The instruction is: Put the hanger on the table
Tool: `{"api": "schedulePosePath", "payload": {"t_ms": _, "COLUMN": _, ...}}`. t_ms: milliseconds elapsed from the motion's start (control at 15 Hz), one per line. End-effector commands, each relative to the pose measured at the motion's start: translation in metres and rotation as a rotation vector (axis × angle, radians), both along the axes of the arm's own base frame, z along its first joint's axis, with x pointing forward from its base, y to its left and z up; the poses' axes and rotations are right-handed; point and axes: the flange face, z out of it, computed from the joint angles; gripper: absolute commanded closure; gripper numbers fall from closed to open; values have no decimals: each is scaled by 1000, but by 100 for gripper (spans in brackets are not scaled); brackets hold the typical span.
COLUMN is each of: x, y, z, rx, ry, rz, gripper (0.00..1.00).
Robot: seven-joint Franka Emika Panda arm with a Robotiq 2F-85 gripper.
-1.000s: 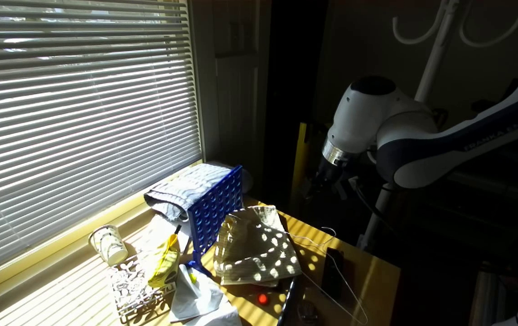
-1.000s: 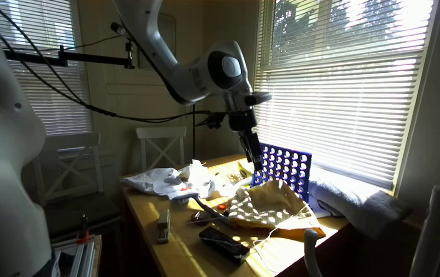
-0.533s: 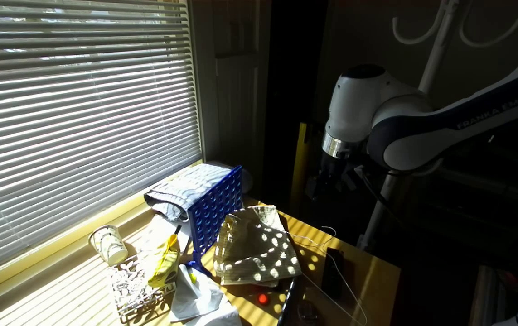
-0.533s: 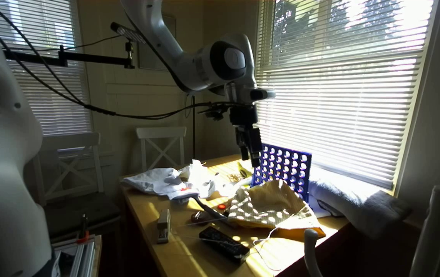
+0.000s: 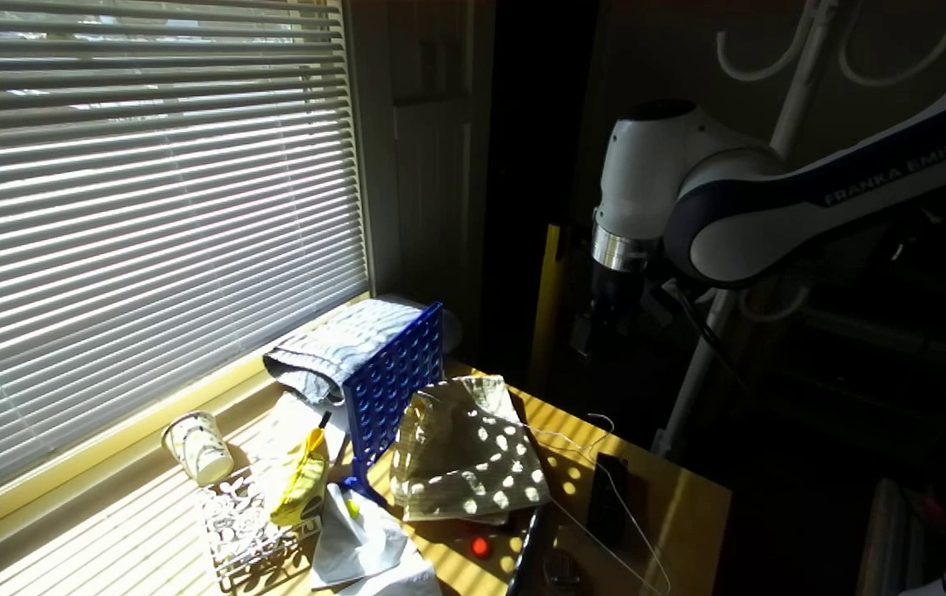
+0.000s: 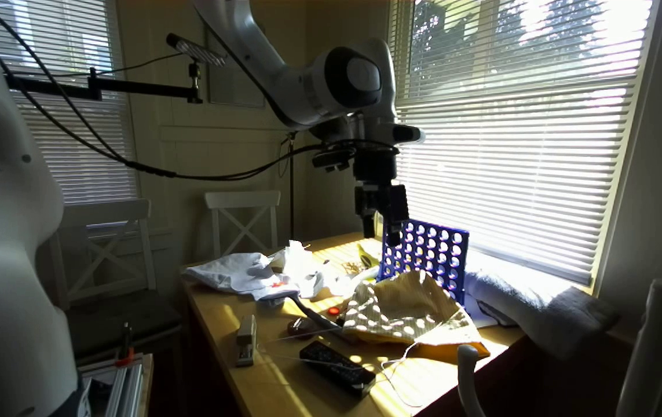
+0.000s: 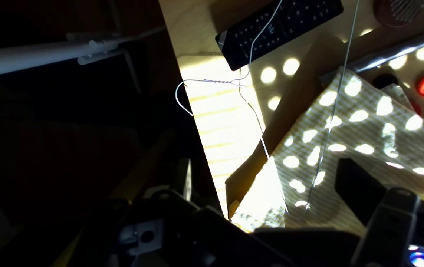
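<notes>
In the wrist view, the wire hanger (image 7: 230,82) lies on the table (image 7: 189,29), its hook toward nine o'clock from the twisted neck. One wire crosses the black remote (image 7: 286,29) toward one o'clock; another runs onto the striped cloth (image 7: 367,133) toward five. The gripper (image 7: 266,172) has its fingers spread well apart. In an exterior view, it points down before the blue holed panel (image 6: 449,244), the stapler (image 6: 247,341) toward eight o'clock. In an exterior view, it shows dimly; the hanger lies toward four o'clock from the cloth, the red disc (image 5: 481,546) toward six.
</notes>
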Motion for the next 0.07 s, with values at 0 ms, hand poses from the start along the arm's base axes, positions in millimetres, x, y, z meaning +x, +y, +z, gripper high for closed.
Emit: {"api": "schedulePosePath", "payload": {"t_ms": 0, "x": 0, "y": 0, "z": 0, "rx": 0, "ry": 2, "rz": 1, "gripper": 0}}
